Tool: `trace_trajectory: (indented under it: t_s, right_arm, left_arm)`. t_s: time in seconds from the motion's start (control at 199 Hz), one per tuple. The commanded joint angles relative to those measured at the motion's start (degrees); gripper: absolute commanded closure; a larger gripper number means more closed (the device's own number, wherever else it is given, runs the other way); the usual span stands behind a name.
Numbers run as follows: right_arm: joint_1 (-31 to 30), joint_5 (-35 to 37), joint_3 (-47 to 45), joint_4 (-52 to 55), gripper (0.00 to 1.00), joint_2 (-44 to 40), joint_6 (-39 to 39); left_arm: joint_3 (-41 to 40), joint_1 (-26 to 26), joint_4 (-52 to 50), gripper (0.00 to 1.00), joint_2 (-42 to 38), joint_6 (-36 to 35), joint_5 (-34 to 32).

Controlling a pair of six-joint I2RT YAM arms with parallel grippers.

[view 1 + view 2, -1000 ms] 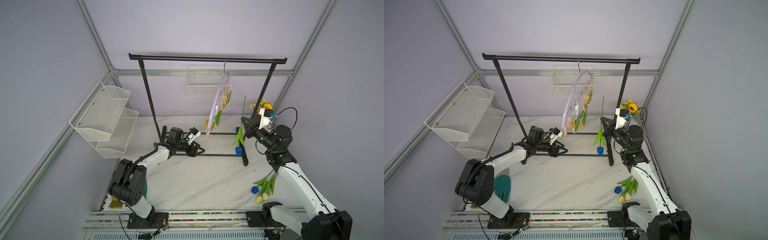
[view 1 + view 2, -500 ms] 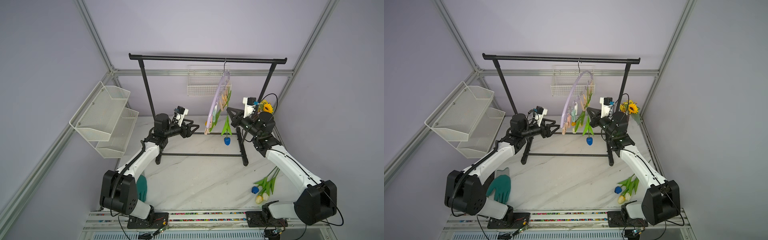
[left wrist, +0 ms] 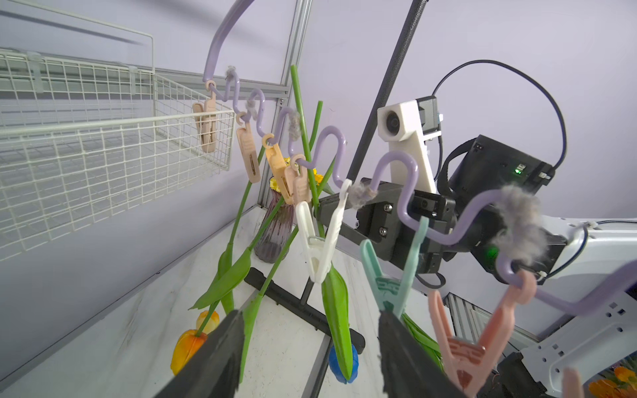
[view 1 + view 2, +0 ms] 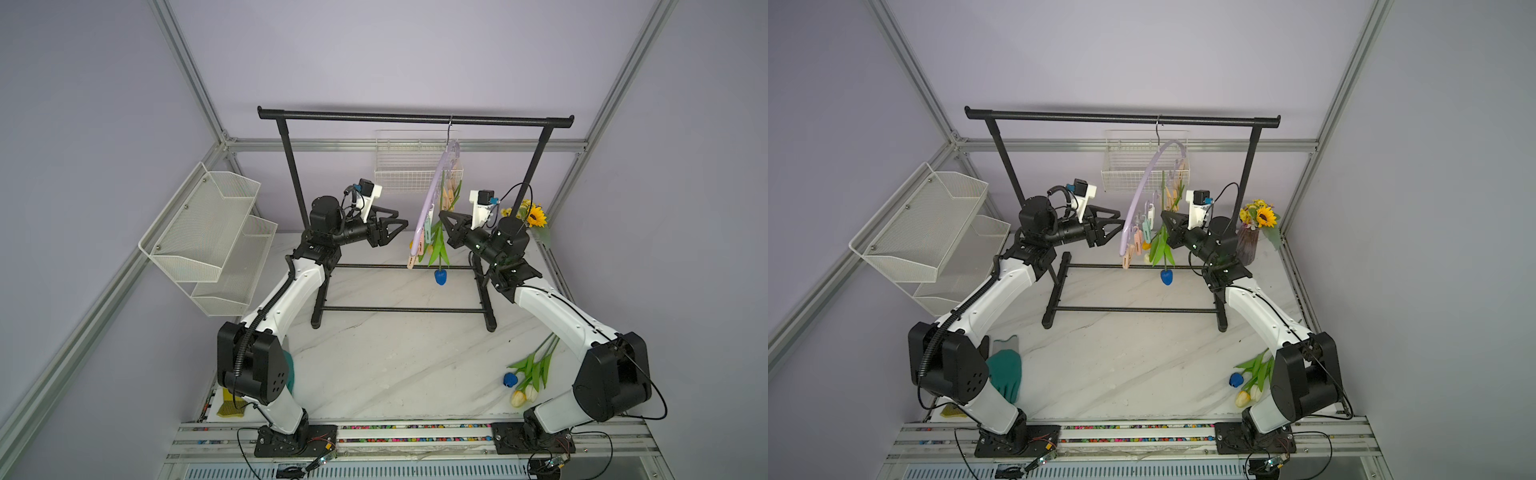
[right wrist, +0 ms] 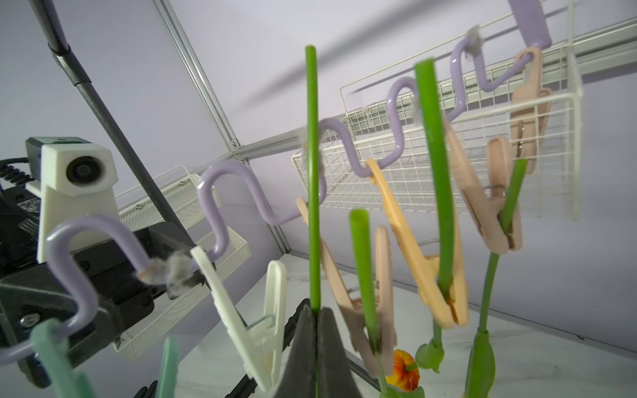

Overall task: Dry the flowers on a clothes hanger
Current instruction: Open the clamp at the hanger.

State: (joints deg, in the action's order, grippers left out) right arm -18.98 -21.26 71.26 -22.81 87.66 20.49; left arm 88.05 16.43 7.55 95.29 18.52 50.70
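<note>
The lilac clothes hanger (image 4: 432, 199) (image 4: 1144, 183) hangs by its hook from the black rack, with pastel clothespins in a row under it. My right gripper (image 5: 315, 310) (image 4: 442, 216) is shut on the green stem (image 5: 313, 172) of a blue tulip (image 4: 440, 276) (image 3: 332, 361), whose head hangs down. That stem stands right beside a closed white clothespin (image 5: 262, 327) (image 3: 319, 248). Three other flowers hang head down from peach and orange pins (image 5: 444, 296). My left gripper (image 3: 310, 315) (image 4: 401, 226) is open and empty on the hanger's other side, one fingertip just below a teal pin (image 3: 389, 286).
More tulips (image 4: 532, 374) lie at the table's near right. The black rack (image 4: 415, 118) spans the middle. A white wire basket (image 4: 403, 174) hangs on the back wall, tiered baskets (image 4: 208, 241) stand left. A sunflower vase (image 4: 1248, 245) is behind the right arm, and a green glove (image 4: 1005, 370) lies near left.
The left arm has risen from lower down to the hanger. The right one carried the blue tulip across beside the pins, and the left gripper swung in from the other side.
</note>
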Motion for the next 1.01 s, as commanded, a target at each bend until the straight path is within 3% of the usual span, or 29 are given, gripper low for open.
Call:
trace_trajectory:
  t_s: [0.0, 0.452, 0.668, 1.0]
  right_arm:
    - [-0.79, 0.6, 1.94, -3.08, 1.0, 0.94, 0.67]
    - [-1.76, -4.85, 7.54, -3.11, 1.0, 6.86, 1.52]
    - [-1.97, -7.28, 8.94, -3.56, 1.0, 8.45, 2.33]
    - [-2.07, -10.16, 10.73, -4.09, 1.0, 10.1, 4.07]
  left_arm:
    - [2.84, 0.83, -0.3, 0.37, 0.05, 0.9, 1.87]
    - [10.31, 3.48, -9.57, 0.32, 3.49, -4.5, 2.13]
    - [10.68, 3.44, -11.15, 0.27, 3.5, -6.04, 0.62]
    - [10.66, 2.92, -11.41, 0.28, 3.44, -7.93, 0.34]
